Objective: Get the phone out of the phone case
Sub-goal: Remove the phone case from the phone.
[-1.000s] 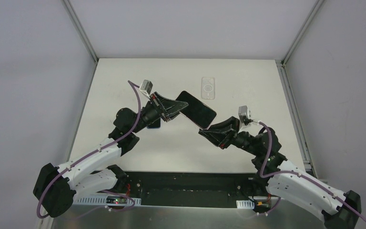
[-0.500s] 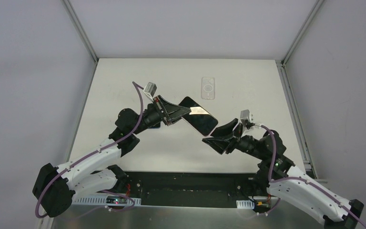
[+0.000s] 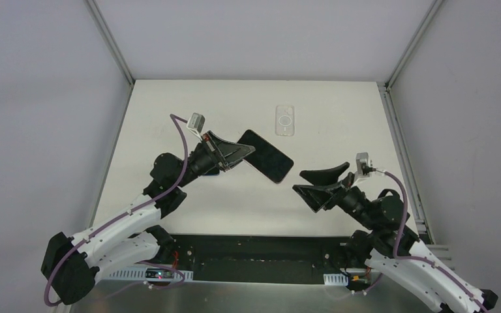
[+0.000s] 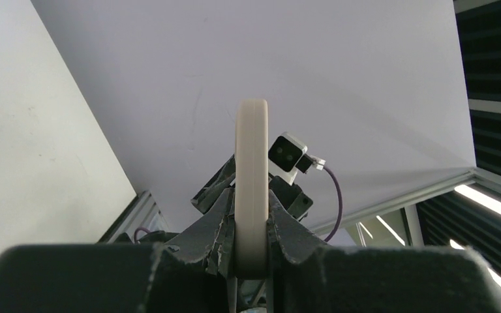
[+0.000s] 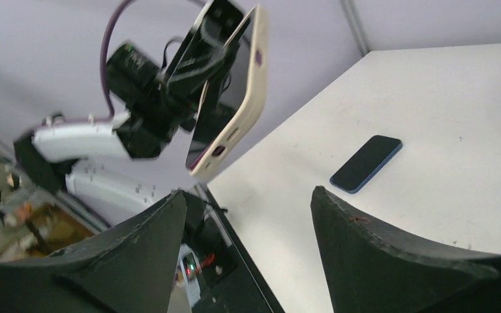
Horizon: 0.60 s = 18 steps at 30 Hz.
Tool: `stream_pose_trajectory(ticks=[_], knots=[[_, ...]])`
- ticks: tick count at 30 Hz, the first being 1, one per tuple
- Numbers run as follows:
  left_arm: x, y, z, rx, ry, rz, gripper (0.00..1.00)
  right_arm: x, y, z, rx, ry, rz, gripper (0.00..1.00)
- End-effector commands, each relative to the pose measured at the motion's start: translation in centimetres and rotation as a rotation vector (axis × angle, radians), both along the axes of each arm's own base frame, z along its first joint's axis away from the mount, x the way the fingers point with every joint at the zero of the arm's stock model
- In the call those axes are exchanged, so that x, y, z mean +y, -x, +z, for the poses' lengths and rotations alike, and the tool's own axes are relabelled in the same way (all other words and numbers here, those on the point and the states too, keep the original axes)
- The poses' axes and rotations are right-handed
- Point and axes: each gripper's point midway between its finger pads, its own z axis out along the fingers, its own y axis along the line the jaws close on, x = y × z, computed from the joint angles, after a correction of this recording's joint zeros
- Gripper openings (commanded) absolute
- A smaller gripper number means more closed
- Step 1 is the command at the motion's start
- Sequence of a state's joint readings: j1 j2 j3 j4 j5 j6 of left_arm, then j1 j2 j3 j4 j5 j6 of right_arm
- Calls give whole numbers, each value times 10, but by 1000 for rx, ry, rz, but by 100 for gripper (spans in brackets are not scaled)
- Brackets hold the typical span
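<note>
The right gripper (image 3: pixel 298 182), nearest, is being held with jaws spread and empty, well apart from the phone (image 3: pixel 267 156), presumably to leave its free end accessible. The phone is being pinched at its left end by the left gripper (image 3: pixel 248 153), aloft over the table (image 3: pixel 339 111). Whether its cream rim is a case cannot be told. A dark second phone (image 5: pixel 365 164) is being largely hidden beneath that gripper. Farthest, the clear phone case (image 3: pixel 285 120) is lying flat.
</note>
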<state>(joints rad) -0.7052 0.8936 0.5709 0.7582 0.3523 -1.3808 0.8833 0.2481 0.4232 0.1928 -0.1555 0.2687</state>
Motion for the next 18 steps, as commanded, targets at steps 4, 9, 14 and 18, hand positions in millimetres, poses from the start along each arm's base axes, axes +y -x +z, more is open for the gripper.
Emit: stream_pose_trajectory(ticks=[4,9,14,18], knots=[[23,-4,25,-132,70,130,0,-25,-34,24,280,-246,-206,74],[28,-3,25,-173,58,162,0,-11,-37,28,410,-261,-168,75],[37,0,25,-230,46,212,0,3,-39,36,496,-275,-123,76],[44,4,25,-267,41,243,0,16,-39,42,523,-286,-71,76]])
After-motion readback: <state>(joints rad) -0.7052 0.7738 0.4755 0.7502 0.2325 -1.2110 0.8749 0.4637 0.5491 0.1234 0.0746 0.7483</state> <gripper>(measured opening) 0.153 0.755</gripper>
